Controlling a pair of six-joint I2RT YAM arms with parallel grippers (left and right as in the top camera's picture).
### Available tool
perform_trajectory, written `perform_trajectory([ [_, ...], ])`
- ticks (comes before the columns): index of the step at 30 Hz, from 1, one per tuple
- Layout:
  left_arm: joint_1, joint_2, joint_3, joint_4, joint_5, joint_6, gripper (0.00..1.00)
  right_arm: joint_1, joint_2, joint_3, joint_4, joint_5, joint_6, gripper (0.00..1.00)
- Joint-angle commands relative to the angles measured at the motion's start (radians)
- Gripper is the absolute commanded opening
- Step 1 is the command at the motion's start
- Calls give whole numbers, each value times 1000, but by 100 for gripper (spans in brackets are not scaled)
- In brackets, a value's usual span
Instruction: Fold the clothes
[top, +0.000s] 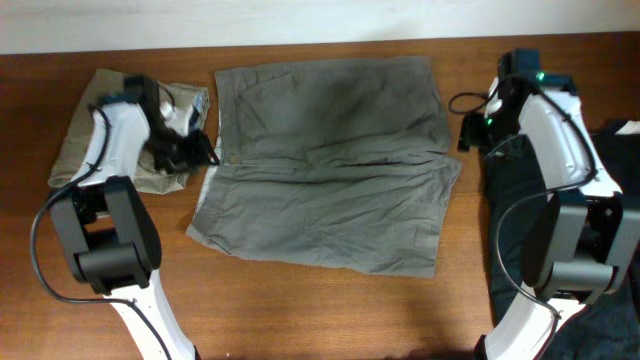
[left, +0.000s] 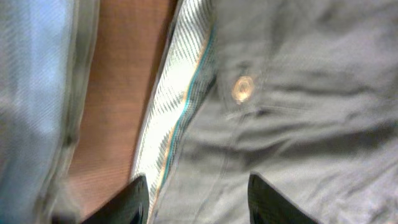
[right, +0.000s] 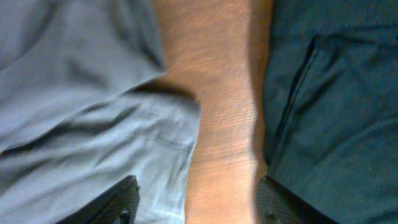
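Observation:
The grey shorts (top: 330, 160) lie spread flat in the middle of the table, waistband to the left, leg hems to the right. My left gripper (top: 200, 150) hovers open at the waistband; the left wrist view shows its fingers (left: 198, 202) astride the striped waistband lining and the fly button (left: 242, 89). My right gripper (top: 470, 135) hovers open at the right leg hems; the right wrist view shows its fingers (right: 196, 202) over bare wood between the grey hem (right: 93, 155) and the black garment (right: 329, 106). Both grippers are empty.
Khaki-beige shorts (top: 85, 135) lie folded at the far left under my left arm. The black garment (top: 520, 240) lies at the right edge under my right arm. Bare wooden table (top: 330, 310) runs along the front.

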Motion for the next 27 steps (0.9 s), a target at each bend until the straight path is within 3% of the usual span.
perform_trajectory([
  [1, 6, -51, 288, -207, -31, 65, 52, 5, -61, 119, -95, -148, -53, 65],
  [4, 6, -134, 453, -383, -154, 65, 52, 5, -181, 124, -140, -201, -53, 66],
  [6, 6, -250, 468, -459, -233, 53, 59, 6, -274, 124, -193, -201, -53, 67],
  [10, 6, -298, 467, -544, -245, 23, 60, 6, -313, 122, -311, -201, -45, 68],
  [15, 6, -300, 196, -537, -245, -57, 60, 47, -312, -16, -363, -212, -45, 71],
  [22, 22, -299, -395, -181, -245, -155, 60, 78, -312, -475, -134, -311, -18, 76],
  [23, 37, -299, -474, -102, -245, -183, 56, 78, -311, -539, -91, -333, -18, 75],
  [24, 58, -299, -548, -11, -235, -211, 46, 78, -311, -615, -36, -339, 2, 76],
  [27, 76, -299, -653, 168, -184, -214, 44, 78, -311, -684, 13, -339, 9, 76],
])
